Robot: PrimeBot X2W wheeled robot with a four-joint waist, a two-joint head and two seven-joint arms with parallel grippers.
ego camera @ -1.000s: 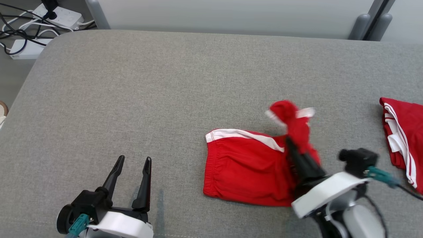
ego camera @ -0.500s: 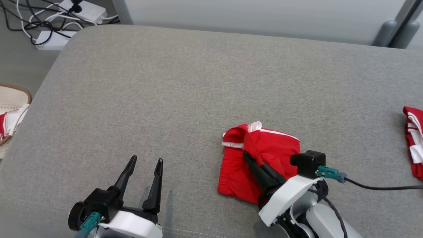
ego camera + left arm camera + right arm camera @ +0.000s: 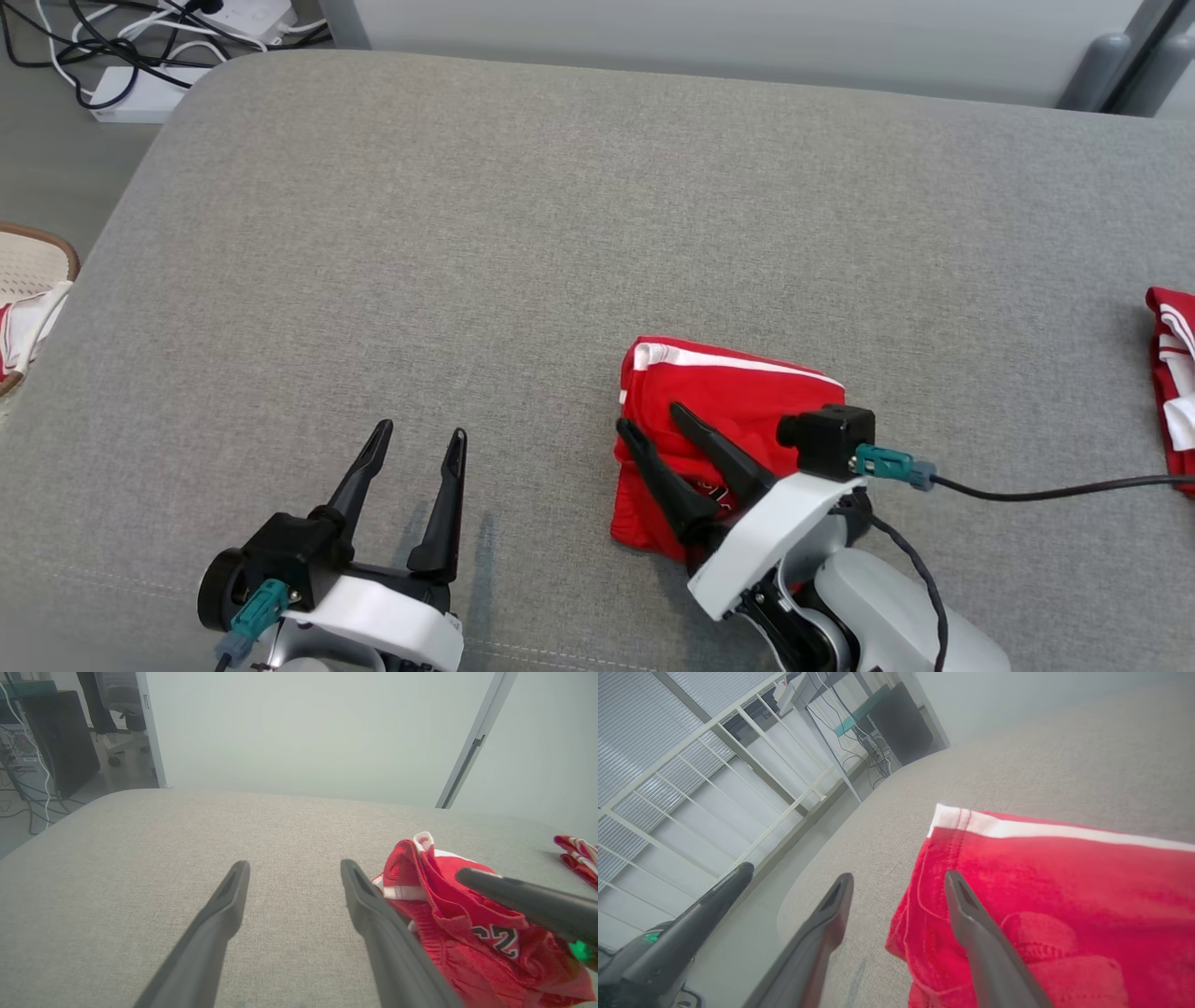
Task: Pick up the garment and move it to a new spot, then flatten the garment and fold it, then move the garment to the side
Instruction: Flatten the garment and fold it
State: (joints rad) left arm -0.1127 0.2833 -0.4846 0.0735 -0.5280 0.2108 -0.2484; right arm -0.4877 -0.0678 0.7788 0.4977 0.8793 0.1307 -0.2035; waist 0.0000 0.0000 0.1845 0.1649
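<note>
The garment (image 3: 738,392) is a pair of red shorts with white trim, lying folded over on the grey padded table (image 3: 467,233), right of the middle near the front. My right gripper (image 3: 651,418) is open over its left edge: one finger lies above the red cloth, the other above bare table, and nothing is held. The right wrist view shows the garment (image 3: 1064,868) beside and under the right gripper (image 3: 899,878). My left gripper (image 3: 421,431) stands open and empty to the left. In its wrist view the left gripper (image 3: 294,867) has the garment (image 3: 444,905) to its right.
A second red and white garment (image 3: 1172,392) lies at the table's right edge. A woven basket (image 3: 28,271) holding cloth stands on the floor to the left. Power strips and cables (image 3: 140,84) lie on the floor beyond the far left corner.
My right gripper carried the raised end of the garment leftwards over the rest, then opened and let it go. The garment now lies folded. The head camera shifted; my left arm stayed put.
</note>
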